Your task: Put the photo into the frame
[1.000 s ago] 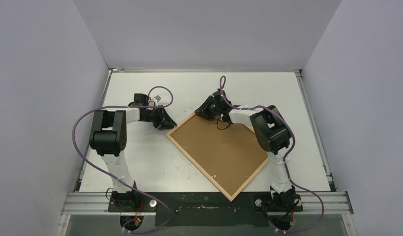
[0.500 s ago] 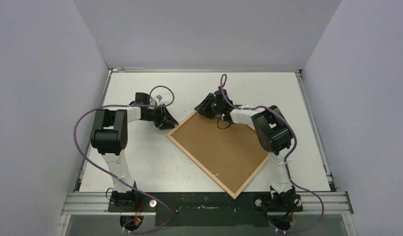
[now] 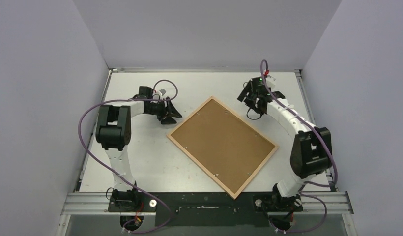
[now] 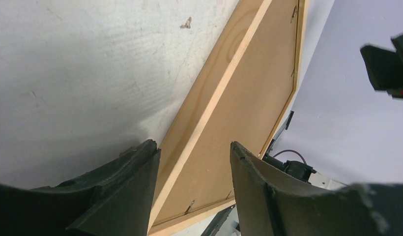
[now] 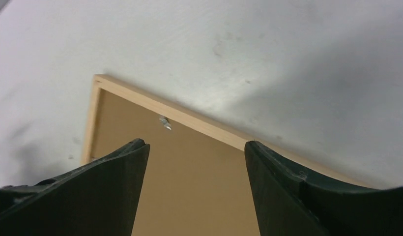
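The frame (image 3: pixel 188 116) lies flat, back side up, in the middle of the table, turned like a diamond. Its brown backing board (image 3: pixel 222 146) fills it. The photo is hidden. My left gripper (image 3: pixel 173 117) stands open at the frame's left corner. In the left wrist view the light-wood rail (image 4: pixel 224 83) runs between the spread fingers of the left gripper (image 4: pixel 192 144). My right gripper (image 3: pixel 249 102) hangs open beyond the frame's far right edge. In the right wrist view the right gripper (image 5: pixel 194 142) looks down on the frame's rail (image 5: pixel 199 120) and the backing board (image 5: pixel 189 187), holding nothing.
Small metal tabs (image 5: pixel 164 123) hold the backing board along the rails. White walls close in the left, back and right. The arm bases and a metal rail (image 3: pixel 204 201) run along the near edge. Purple cables loop off both arms.
Both grippers have opened and let go of the frame. Its far edge has come down flat on the table. The right arm has swung away to the back right.
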Controlling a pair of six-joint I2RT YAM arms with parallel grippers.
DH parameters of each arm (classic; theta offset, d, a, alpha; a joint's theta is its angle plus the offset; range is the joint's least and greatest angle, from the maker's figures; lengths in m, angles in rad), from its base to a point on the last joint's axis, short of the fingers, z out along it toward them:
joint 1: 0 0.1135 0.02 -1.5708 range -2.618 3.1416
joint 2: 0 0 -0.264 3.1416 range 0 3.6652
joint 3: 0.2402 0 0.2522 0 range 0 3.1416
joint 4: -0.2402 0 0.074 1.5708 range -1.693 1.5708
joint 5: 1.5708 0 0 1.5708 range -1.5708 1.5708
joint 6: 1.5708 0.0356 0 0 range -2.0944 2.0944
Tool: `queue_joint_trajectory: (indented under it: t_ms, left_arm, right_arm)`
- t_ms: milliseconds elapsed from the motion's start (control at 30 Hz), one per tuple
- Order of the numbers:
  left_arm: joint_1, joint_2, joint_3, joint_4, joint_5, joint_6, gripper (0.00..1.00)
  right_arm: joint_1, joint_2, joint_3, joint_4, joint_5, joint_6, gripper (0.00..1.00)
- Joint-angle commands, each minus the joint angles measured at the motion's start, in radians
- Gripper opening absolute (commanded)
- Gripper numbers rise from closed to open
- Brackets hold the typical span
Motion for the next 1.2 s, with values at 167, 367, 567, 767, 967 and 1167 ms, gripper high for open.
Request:
queue_joint_trajectory:
  t_ms: [167, 367, 567, 767, 967, 1167]
  left_arm:
    - [-0.035, 0.106, 0.187, -0.073, -0.024, 0.102, 0.56]
    - [-0.045, 0.116, 0.171, -0.056, -0.028, 0.092, 0.56]
    - [-0.049, 0.115, 0.165, -0.059, -0.021, 0.085, 0.56]
    - [-0.053, 0.123, 0.154, -0.082, -0.002, 0.083, 0.52]
    - [-0.051, 0.110, 0.134, -0.110, 0.032, 0.087, 0.44]
    - [-0.043, 0.061, 0.012, -0.014, 0.118, 0.009, 0.42]
  right_arm:
    - [-0.035, -0.345, -0.149, -0.557, 0.456, -0.057, 0.90]
    - [-0.205, -0.437, -0.290, -0.581, 0.296, -0.022, 0.95]
    - [-0.306, -0.512, -0.492, -0.404, 0.034, 0.063, 0.95]
    - [-0.347, -0.534, -0.659, -0.231, -0.104, 0.162, 0.93]
    - [-0.355, -0.489, -0.667, -0.104, -0.170, 0.159, 0.91]
    - [-0.354, -0.319, -0.575, 0.016, -0.250, 0.102, 0.89]
